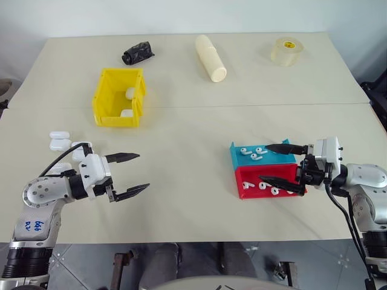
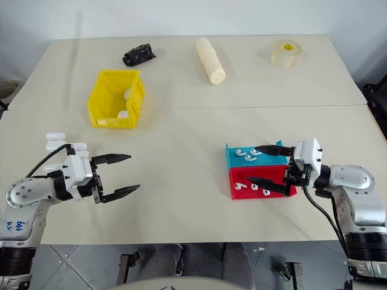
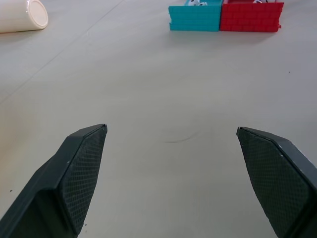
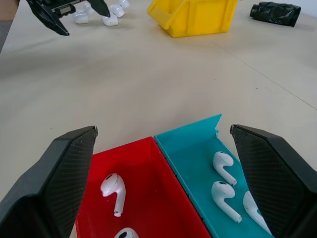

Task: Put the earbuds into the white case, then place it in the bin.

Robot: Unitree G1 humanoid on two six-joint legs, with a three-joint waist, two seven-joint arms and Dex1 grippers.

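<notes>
Nearby, black bag (image 1: 138, 52), cream cylinder (image 1: 210, 58), tape roll (image 1: 286, 51)

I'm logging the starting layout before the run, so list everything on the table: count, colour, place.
Tall-walled plastic bin: one, yellow, far left; two white cases inside.
Pebble-shaped earbud cases: several, glossy white, left edge beside the left arm.
Shallow teal tray: one, right side; about three white earbuds inside.
Shallow red tray: one, touching the teal tray's near side; several white earbuds inside.
Cream cylinder: one, lying far centre.
Crumpled black bag: one, far left of the cylinder.
Tape roll: one, translucent yellowish, far right.
Table: one, beige.
Left gripper: open, empty, above bare table.
Right gripper: open, empty, over the trays.
</notes>
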